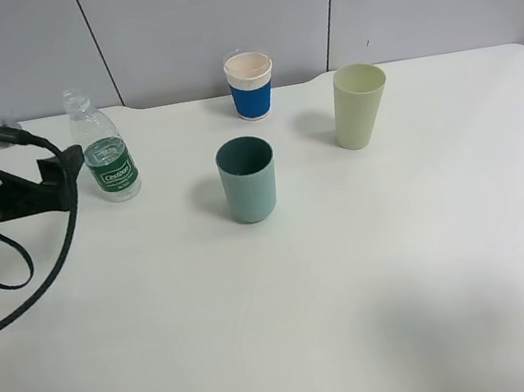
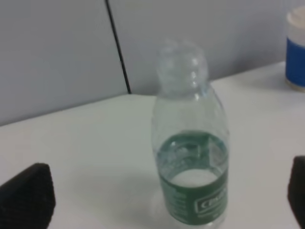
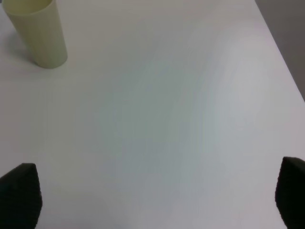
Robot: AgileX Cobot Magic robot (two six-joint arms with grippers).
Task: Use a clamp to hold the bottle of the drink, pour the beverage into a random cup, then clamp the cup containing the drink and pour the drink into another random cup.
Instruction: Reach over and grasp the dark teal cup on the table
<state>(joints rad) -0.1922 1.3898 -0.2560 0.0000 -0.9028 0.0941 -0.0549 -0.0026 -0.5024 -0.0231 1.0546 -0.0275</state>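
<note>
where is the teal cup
In the exterior high view the teal tumbler stands near the middle of the table, in front of the blue-banded paper cup, with the water bottle to its left and the pale green tumbler to its right.

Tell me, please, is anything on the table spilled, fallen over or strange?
Nothing stands out. The bottle, the teal cup, the blue-banded cup and the pale green cup all stand upright, and no spill shows on the table.

The white table [image 1: 406,262] carries four upright things, all apart. A bottle [image 1: 106,152] stands at far left and a teal cup [image 1: 248,180] near the middle. A blue-banded paper cup [image 1: 251,85] stands behind the teal one, and a pale yellow-green tumbler [image 1: 359,106] further right.
</note>
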